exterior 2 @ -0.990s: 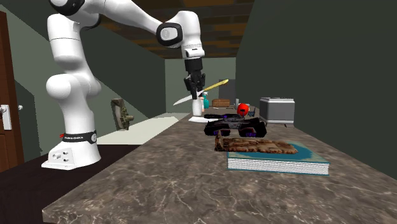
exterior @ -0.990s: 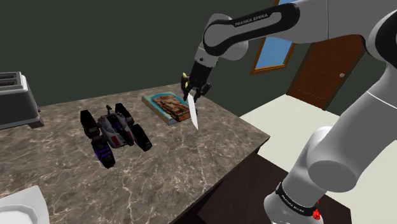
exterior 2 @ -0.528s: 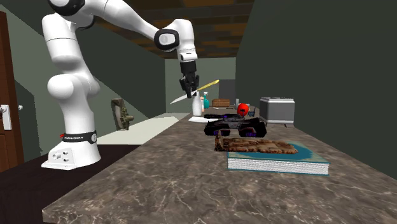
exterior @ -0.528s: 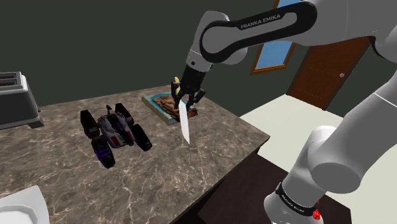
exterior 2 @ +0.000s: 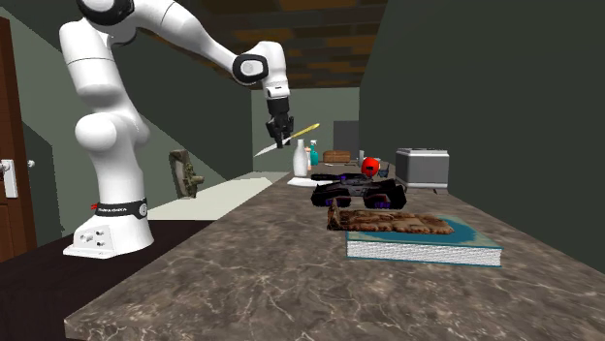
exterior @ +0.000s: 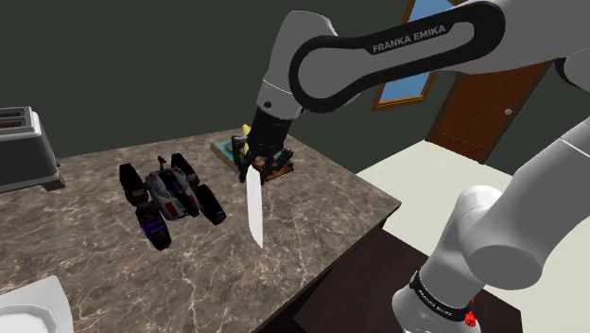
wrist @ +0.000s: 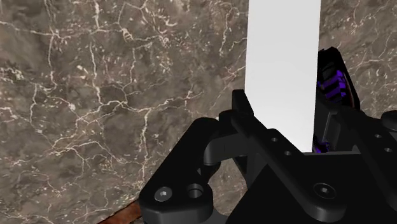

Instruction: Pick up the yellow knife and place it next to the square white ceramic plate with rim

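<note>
Swinging farther away from the teal-edged book (exterior: 228, 148), the arm is now carrying the yellow-handled knife with a white blade (exterior: 253, 209) out over the bare brown marble counter (exterior: 312, 222). That's what we're seeing change in the last second. The all-black two-finger gripper (exterior: 253, 161) is clamping the knife near its handle. In the wrist view the fingers (wrist: 245, 111) are pressing either side of the blade (wrist: 283, 70), which is hanging point-down, clear of the stone.

The knife is just beside the black and purple tracked toy vehicle (exterior: 170, 199). We're reckoning the pick-up is done and the carry is under way. The square white plate with a rim (exterior: 28, 305) is sitting at the shoulder view's lower left corner, well apart from the blade. So we're guessing there's more travel past the toy before lowering.
</note>
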Robot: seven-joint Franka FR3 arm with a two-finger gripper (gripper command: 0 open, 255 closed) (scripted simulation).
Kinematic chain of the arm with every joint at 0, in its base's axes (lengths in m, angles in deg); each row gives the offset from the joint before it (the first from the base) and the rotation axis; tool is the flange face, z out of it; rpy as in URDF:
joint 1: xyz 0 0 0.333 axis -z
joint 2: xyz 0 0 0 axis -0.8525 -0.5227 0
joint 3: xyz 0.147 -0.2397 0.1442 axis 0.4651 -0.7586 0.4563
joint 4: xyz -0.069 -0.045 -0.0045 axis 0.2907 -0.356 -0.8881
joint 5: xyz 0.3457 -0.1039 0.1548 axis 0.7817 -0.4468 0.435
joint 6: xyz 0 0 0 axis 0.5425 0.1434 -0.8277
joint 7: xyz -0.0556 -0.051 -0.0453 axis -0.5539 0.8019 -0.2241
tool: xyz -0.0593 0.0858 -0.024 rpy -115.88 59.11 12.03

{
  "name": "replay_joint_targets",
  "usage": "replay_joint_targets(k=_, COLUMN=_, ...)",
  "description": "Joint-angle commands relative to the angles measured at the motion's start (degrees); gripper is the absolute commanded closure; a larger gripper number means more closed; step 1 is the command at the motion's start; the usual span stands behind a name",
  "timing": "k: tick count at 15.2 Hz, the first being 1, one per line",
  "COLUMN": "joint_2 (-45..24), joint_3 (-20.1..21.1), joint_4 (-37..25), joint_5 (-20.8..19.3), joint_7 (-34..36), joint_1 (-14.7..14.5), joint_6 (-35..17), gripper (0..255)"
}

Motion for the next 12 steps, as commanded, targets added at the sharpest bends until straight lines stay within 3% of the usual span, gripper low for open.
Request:
replay_joint_targets(k=1, joint_2=-0.76, joint_3=2.01, joint_4=-0.66, joint_5=-0.14, joint_7=3.15, joint_1=-1.02, joint_6=-0.64, gripper=255)
replay_joint_targets(k=12, joint_2=-7.02, joint_3=12.98, joint_4=-7.28, joint_5=-4.1, joint_7=21.55, joint_1=-6.13, joint_6=-2.55, gripper=255)
